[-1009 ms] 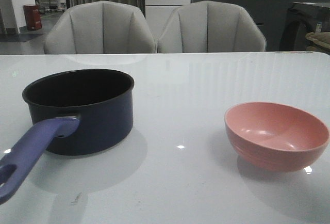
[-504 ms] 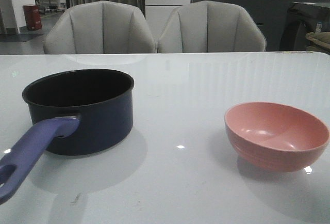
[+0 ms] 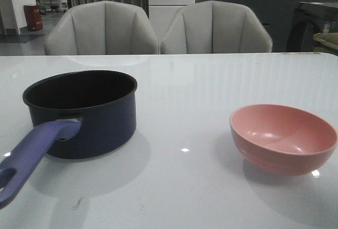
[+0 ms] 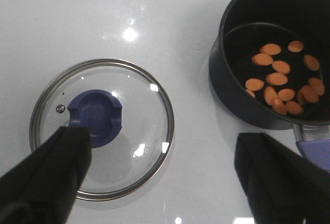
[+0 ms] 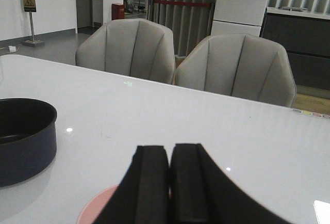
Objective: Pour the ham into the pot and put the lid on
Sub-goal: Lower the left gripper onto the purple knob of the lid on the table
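Orange-tan ham slices (image 4: 281, 87): in dark navy round pot (image 4: 268, 53) | steel-rimmed glass lid (image 4: 101, 129): flat on white table (image 4: 170, 12) beside pot | L gripper (image 4: 170, 172): fingers wide, over lid; centre on blue knob (image 4: 95, 115) before closing | R gripper (image 5: 169, 182): fingers together, empty, above pink bowl (image 3: 283, 138).

1. A wide stretch of bare table (image 3: 185, 107) is seen between the pot (image 3: 84, 113) and the pink bowl (image 3: 283, 138), which stand well apart.
2. The near left of the table is crossed by the pot's handle (image 3: 31, 152), which juts toward the front edge.
3. The pot's mouth is uncovered (the ham (image 4: 281, 82) lies on its floor), so it can be entered from above.
4. The lid (image 4: 101, 128) lies flat just beside the pot, with bare table all round its rim; its knob (image 4: 95, 116) is partly overlapped by one finger of the widely spread left tool (image 4: 165, 177).
5. Two chairs (image 3: 158, 28) stand beyond the far edge.
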